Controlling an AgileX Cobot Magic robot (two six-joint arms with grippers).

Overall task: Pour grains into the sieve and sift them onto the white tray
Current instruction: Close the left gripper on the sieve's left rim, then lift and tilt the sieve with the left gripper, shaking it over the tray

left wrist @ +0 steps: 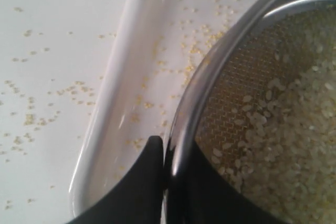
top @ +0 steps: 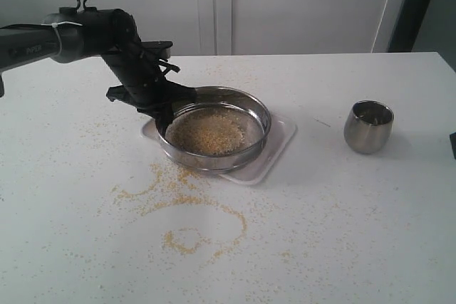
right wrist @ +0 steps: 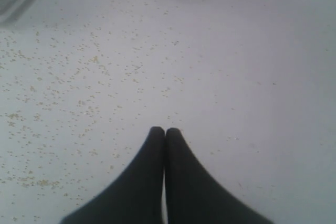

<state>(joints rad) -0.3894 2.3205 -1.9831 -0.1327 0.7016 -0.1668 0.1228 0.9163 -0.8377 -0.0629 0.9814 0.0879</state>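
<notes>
Exterior view — left arm (top: pixel 71 37) lettered PiPER, claw (top: pixel 162 114) gripping sieve (top: pixel 236 154) rim

Steel cup (top: pixel 368 127) upright on white table (top: pixel 370 226).

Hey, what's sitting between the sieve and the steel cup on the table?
In the exterior view, only the white tray corner past the sieve, then table with few stray grains before the cup.

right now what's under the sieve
The white tray, its rim showing around the sieve, with fine yellow grains on its exposed edge. Its middle is hidden by the loaded sieve.
</notes>
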